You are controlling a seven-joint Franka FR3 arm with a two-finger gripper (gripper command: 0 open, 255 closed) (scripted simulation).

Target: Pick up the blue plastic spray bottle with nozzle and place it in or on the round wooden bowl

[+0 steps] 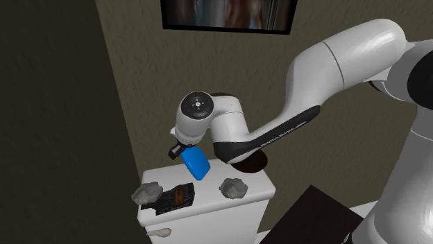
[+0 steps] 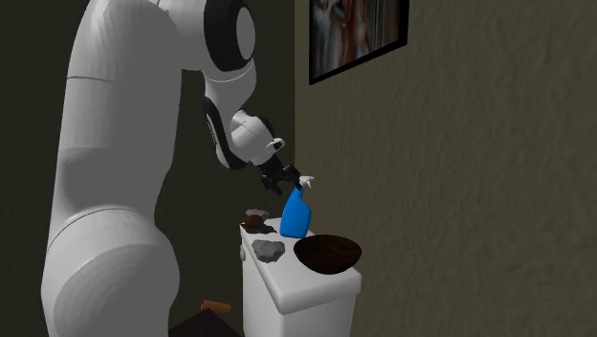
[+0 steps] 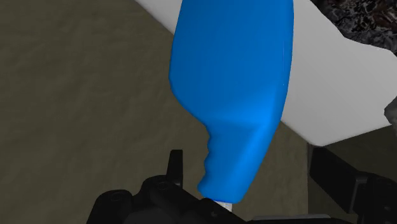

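The white robot arm [image 2: 115,153] is seen bent over a small white box-shaped cabinet [image 1: 208,208] that is set against a dull olive wall. A dark-framed picture [image 1: 229,14] is hung on that wall, above the cabinet. On the cabinet's top a round dark-brown wooden bowl [image 2: 327,254] is placed at the second exterior view's right end.

The blue plastic spray bottle with a white nozzle [image 2: 296,215] is held tilted, head uppermost, just beside the bowl and apparently lifted just clear of the top. Two rough grey stones [image 1: 234,188] [image 1: 147,193] are laid on the top, with a flat dark-brown block [image 1: 177,196] between them. The black gripper [image 2: 280,179] is closed around the bottle's head, from which the bottle is hung.
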